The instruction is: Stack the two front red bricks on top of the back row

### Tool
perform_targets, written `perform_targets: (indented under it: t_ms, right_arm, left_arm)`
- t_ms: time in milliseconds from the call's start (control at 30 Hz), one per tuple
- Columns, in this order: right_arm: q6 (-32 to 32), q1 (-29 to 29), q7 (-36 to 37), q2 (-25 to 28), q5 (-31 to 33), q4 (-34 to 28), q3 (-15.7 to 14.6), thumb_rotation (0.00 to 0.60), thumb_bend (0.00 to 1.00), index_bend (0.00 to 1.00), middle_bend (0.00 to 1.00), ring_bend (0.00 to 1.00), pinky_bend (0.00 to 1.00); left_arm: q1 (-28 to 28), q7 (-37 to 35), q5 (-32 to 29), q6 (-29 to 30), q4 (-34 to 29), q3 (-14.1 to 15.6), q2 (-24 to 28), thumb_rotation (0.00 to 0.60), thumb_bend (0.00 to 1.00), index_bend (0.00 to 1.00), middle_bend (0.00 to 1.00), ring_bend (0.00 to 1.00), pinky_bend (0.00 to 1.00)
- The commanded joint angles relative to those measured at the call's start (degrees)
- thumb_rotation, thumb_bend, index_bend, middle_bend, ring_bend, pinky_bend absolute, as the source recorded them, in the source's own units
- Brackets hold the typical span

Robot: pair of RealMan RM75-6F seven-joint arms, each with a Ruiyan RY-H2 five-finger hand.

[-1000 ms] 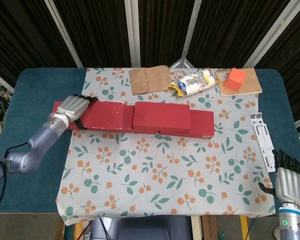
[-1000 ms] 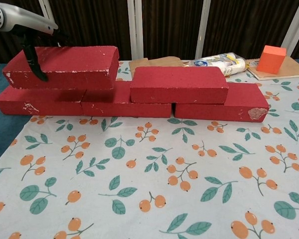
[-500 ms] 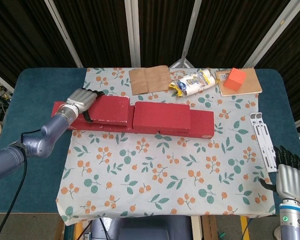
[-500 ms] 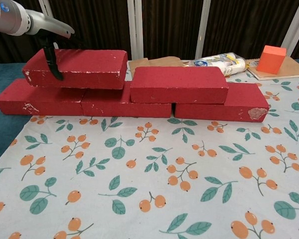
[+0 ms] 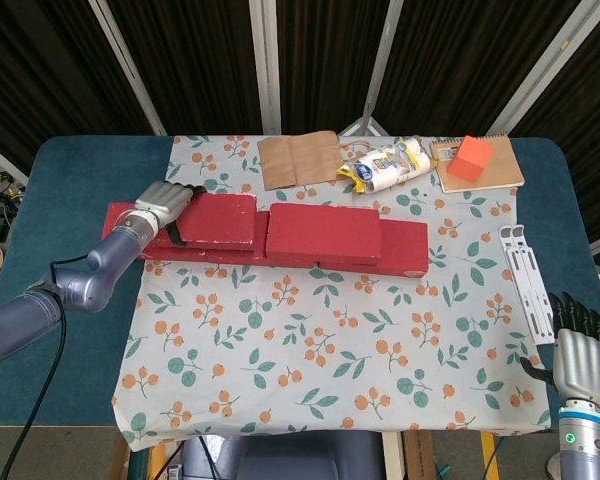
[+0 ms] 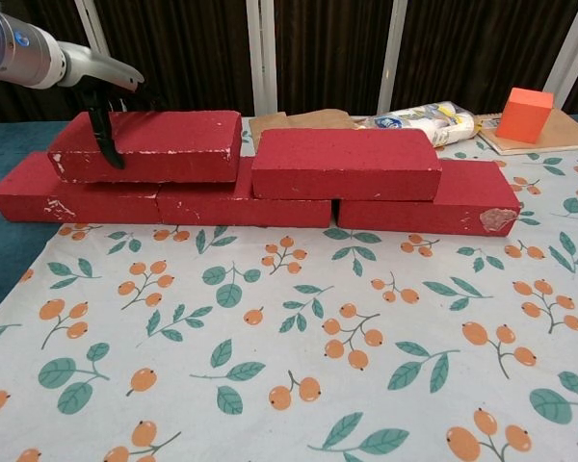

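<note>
The back row of red bricks (image 5: 405,253) (image 6: 438,212) lies across the floral cloth. One more red brick lies on top of it, and another is held just above it. The right upper brick (image 5: 323,233) (image 6: 345,162) sits in the middle. The left upper brick (image 5: 220,220) (image 6: 164,144) is held just above the row beside it, with a small gap between them. My left hand (image 5: 164,202) (image 6: 96,82) grips this brick at its left end, fingers over the top and the thumb down its front face. My right hand (image 5: 578,358) hangs open past the table's front right corner, holding nothing.
Behind the bricks lie a brown paper bag (image 5: 298,160) (image 6: 303,119), snack packets (image 5: 385,165) (image 6: 419,120) and an orange cube (image 5: 470,157) (image 6: 523,114) on a notebook (image 5: 500,168). A white slotted strip (image 5: 525,280) lies at the right edge of the cloth (image 5: 330,340).
My left hand has carried the left upper brick to the right and lowered it to just above the back row, close to the other upper brick. The right hand has barely moved.
</note>
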Motion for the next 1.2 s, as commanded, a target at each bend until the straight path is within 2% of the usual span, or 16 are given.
perform_targets:
  t_ms: [33,633,1200]
  right_arm:
    - [0.18,0.05,-0.34,-0.23,0.20,-0.02,0.08,0.600,0.21,0.00,0.00,0.02,0.00]
    - [0.84,0.03,-0.63,-0.44,1.19,-0.05,0.50,0.600,0.21,0.00,0.00,0.02,0.00]
    - [1.24,-0.04,-0.67,-0.38,1.69,-0.28,0.69,0.600,0.21,0.00,0.00,0.02,0.00]
  left_arm:
    - [0.09,-1.62,1.09,-0.46,0.18,-0.52,-0.09,0.600,0.16,0.36,0.31,0.27,0.27]
    - [-0.49,-5.14,6.64,-0.90,1.19,-0.14,-1.66,0.600,0.16,0.35,0.31,0.26,0.27]
    - [-1.50,-5.93,6.94,-0.57,2.71,1.29,-2.97,0.600,0.16,0.35,0.31,0.26,0.27]
